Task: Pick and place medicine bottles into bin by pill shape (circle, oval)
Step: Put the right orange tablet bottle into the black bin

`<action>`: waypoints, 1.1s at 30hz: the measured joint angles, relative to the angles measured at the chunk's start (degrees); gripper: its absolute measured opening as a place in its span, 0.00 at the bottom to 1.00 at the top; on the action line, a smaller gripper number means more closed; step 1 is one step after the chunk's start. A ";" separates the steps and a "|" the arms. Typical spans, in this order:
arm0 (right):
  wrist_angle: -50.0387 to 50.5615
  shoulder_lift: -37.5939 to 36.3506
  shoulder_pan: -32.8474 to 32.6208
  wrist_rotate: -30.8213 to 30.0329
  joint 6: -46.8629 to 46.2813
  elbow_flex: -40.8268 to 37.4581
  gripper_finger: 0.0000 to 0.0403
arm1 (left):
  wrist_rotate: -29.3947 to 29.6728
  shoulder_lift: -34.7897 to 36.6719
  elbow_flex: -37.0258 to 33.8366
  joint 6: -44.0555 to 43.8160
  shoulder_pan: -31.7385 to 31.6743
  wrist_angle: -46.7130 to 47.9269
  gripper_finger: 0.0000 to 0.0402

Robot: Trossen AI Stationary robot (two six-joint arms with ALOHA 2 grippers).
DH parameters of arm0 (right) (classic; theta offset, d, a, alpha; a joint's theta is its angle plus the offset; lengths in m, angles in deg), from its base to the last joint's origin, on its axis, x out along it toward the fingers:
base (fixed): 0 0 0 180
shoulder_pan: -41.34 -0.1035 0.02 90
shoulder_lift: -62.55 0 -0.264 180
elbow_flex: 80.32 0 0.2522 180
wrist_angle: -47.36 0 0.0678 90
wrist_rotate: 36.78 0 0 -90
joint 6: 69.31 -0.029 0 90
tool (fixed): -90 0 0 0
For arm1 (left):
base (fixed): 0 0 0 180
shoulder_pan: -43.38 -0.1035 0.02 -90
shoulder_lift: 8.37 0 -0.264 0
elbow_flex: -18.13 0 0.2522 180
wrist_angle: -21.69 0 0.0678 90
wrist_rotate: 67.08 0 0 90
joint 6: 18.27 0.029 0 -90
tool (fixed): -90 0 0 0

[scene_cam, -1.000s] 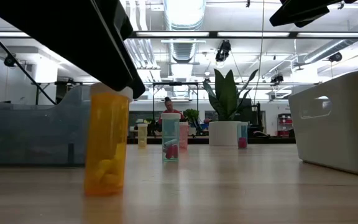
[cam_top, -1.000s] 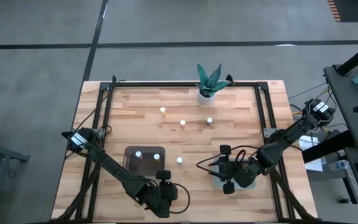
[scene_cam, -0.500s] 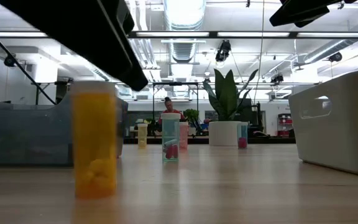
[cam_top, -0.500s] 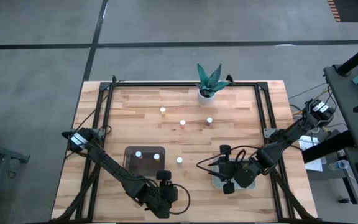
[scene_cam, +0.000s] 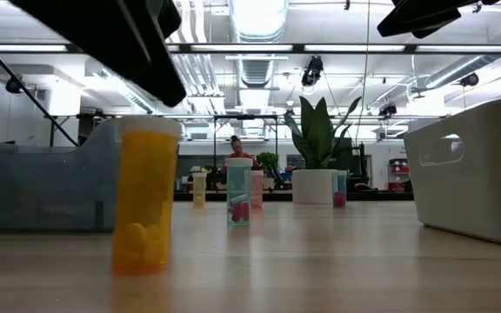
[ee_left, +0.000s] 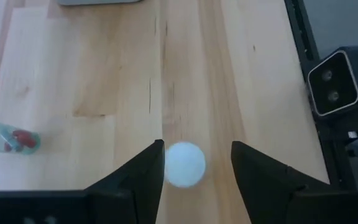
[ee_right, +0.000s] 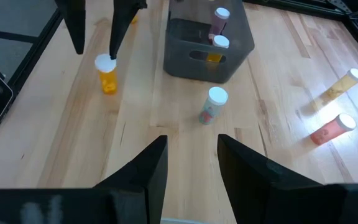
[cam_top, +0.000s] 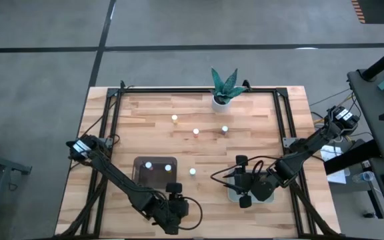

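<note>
An orange medicine bottle (scene_cam: 146, 196) with a white cap (ee_left: 184, 165) stands upright on its base near the table's front edge. My left gripper (ee_left: 196, 163) hangs open just above it, its fingers (ee_right: 118, 28) on either side of the cap and clear of it. My right gripper (ee_right: 192, 152) is open and holds nothing; it hovers over the pale bin (cam_top: 232, 195). The dark bin (cam_top: 155, 172) holds two bottles. A bottle of red pills (ee_right: 211, 104) stands between the bins. Three more bottles (cam_top: 196, 131) stand farther back.
A potted plant (cam_top: 224, 87) stands at the far edge. The low camera (ee_left: 333, 90) sits at the front edge, close to my left gripper. Black frame rails (cam_top: 109, 133) run along the table's sides. Bare wood lies between the bins and the far bottles.
My left gripper has risen a little: the finger that lay at the orange bottle's cap in the low view now stands above it. The bottle has shifted slightly sideways and still stands upright on the table.
</note>
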 joint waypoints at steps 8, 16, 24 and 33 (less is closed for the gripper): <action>0.00 0.00 0.01 0.00 -0.01 0.00 0.33 | 0.65 -0.17 -2.90 -0.22 0.00 -1.50 0.42; 0.02 0.00 -0.01 0.01 0.00 0.00 0.33 | 0.66 -0.19 -4.94 -0.26 0.00 -5.24 0.42; 0.02 0.00 -0.01 0.00 -0.02 0.00 0.33 | 0.98 -0.19 -5.03 -0.24 0.00 -5.32 0.40; 0.02 0.00 0.01 0.00 0.00 0.00 0.33 | 1.05 -0.19 -5.03 1.14 0.00 -6.53 0.28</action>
